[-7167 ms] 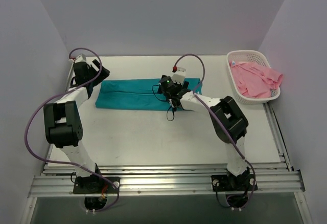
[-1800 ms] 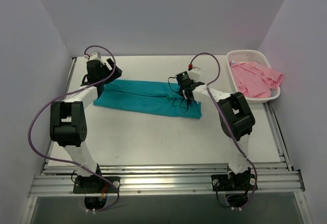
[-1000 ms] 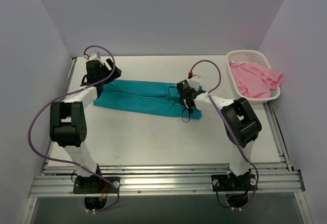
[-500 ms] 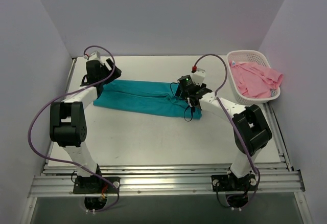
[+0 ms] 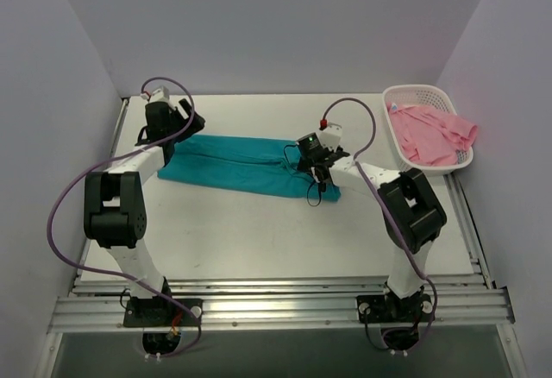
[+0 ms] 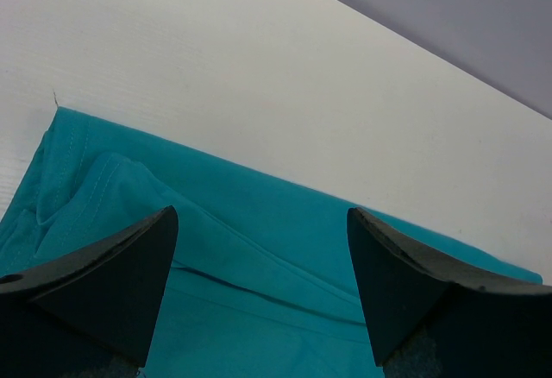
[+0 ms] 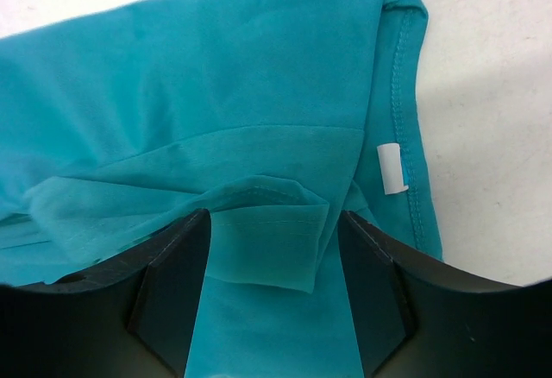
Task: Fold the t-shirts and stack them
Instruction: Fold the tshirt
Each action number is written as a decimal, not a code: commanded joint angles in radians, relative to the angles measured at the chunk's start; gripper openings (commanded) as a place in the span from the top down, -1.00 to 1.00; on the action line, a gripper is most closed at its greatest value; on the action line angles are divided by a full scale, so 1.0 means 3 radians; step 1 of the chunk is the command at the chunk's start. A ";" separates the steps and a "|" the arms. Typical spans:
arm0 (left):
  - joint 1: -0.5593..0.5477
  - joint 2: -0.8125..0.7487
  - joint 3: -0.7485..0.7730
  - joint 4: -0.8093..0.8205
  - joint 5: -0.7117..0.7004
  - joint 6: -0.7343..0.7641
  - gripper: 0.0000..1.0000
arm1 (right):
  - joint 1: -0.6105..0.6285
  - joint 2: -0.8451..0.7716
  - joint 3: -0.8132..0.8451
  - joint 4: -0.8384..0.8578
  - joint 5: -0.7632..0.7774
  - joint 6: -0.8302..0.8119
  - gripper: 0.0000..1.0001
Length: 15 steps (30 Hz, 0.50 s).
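Across the middle of the table [image 5: 259, 240] you have the teal t-shirt [image 5: 233, 164] lying as a long narrow band (folded lengthwise, no crosswise fold yet). The right gripper [image 7: 272, 223] is over its collar end near the white neck label [image 7: 392, 168], jaws apart and pinching nothing. At the band's far-left end the left gripper [image 6: 261, 223] hangs wide and empty. In the far right corner the pink t-shirt [image 5: 431, 132] lies crumpled in the white basket [image 5: 414, 91], so judge the task under half done: both shirts need folding, then stacking.
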 commanded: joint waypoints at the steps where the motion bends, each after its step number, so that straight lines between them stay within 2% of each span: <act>1: -0.0011 0.0006 0.0103 0.0116 -0.0017 0.0044 -0.76 | -0.0032 0.0076 0.0065 0.0043 0.0036 -0.0011 -0.12; 7: -0.0016 0.0032 0.0108 0.0116 -0.0017 0.0049 -0.76 | -0.0047 0.0107 0.0039 0.0053 0.0057 -0.0006 -0.10; 10: -0.0022 0.0037 0.0103 0.0121 -0.0017 0.0049 -0.76 | -0.0062 0.0138 0.0019 0.0089 0.0037 -0.0006 -0.02; 11: -0.0027 0.0042 0.0108 0.0121 -0.0017 0.0049 -0.76 | -0.0068 0.0153 0.0019 0.0094 0.0031 -0.0006 0.06; 15: -0.0042 0.0047 0.0118 0.0116 -0.0017 0.0049 -0.76 | -0.0098 0.0230 0.0009 0.0150 0.0001 0.0004 0.14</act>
